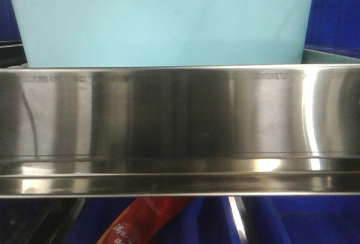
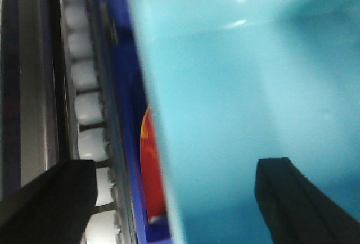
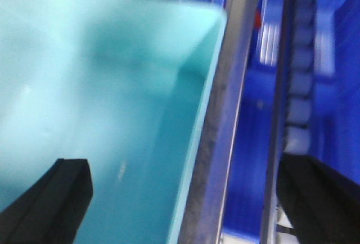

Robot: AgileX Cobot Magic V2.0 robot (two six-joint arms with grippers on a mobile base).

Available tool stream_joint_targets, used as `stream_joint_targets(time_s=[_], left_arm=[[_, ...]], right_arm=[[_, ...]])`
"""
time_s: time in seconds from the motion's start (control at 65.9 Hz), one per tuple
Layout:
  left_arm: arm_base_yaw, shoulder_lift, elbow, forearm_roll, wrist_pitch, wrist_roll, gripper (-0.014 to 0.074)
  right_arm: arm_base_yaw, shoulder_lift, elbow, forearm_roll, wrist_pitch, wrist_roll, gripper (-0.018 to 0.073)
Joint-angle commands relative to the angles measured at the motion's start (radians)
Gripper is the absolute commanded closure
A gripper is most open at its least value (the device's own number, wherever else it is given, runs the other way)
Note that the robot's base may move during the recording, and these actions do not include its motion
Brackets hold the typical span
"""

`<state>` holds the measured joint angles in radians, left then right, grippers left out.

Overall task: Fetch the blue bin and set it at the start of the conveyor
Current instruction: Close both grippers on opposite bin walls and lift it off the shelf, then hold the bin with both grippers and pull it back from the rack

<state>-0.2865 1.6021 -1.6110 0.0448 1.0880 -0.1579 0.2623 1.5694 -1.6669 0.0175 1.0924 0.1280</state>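
Straddling blue bin walls, we see both pincers spread apart — left pincer, right pincer — neither clamped on anything; steel rail stands before bin.

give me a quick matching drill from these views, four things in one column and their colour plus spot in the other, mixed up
Things:
1. blue bin
2. steel rail
3. red packet
4. rollers

Colour and place:
A. shiny silver, spanning the middle of the front view
B. white, in a row at the left of the left wrist view
C. pale turquoise, above the rail in the front view
D. red-orange with writing, below the rail in the front view

Pairs: 1-C, 2-A, 3-D, 4-B
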Motion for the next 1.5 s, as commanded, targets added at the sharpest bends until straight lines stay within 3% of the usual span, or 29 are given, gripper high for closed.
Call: stream_joint_targets(time_s=[0.0,0.228,0.319,0.41,0.486,0.622,0.653,1.002,1.488], left_arm=[[0.015,0.033,-0.010,-0.030,-0.005,-0.010,0.0124],[0.015,0.106,-0.009,-0.033,-0.011,-0.010,0.0124],[0.015,0.116,-0.009,-0.034,-0.006,-0.010,0.0127],[0.015,0.116,-0.009,-0.034,0.002,-0.010,0.0179],[0.015,0.116,-0.009,-0.034,0.005,-0.010,0.0289],[0.015,0.116,-0.009,-0.034,0.007,-0.010,0.0636],[0.015,0.116,-0.009,-0.034,0.008,-0.010,0.0712],[0.013,0.079,-0.009,-0.030,0.041,-0.010,0.0708],[0.013,-0.211,-0.010,-0.035,0.015,-0.010,0.0708]], right_arm=[[0.002,0.051,-0.010,-0.003,-0.002,0.003,-0.0010],[0.002,0.134,-0.010,-0.003,-0.025,0.003,-0.0009],[0.002,0.156,-0.010,-0.002,-0.024,0.003,0.0047],[0.002,0.164,-0.008,-0.002,-0.017,0.003,0.0197],[0.002,0.164,-0.007,-0.002,-0.012,0.003,0.0377],[0.002,0.164,-0.007,-0.002,-0.009,0.003,0.0722],[0.002,0.164,-0.007,-0.002,-0.009,0.003,0.0724],[0.002,0.122,-0.007,-0.002,0.012,0.003,0.0711],[0.002,-0.146,-0.007,-0.002,0.008,0.003,0.0711]])
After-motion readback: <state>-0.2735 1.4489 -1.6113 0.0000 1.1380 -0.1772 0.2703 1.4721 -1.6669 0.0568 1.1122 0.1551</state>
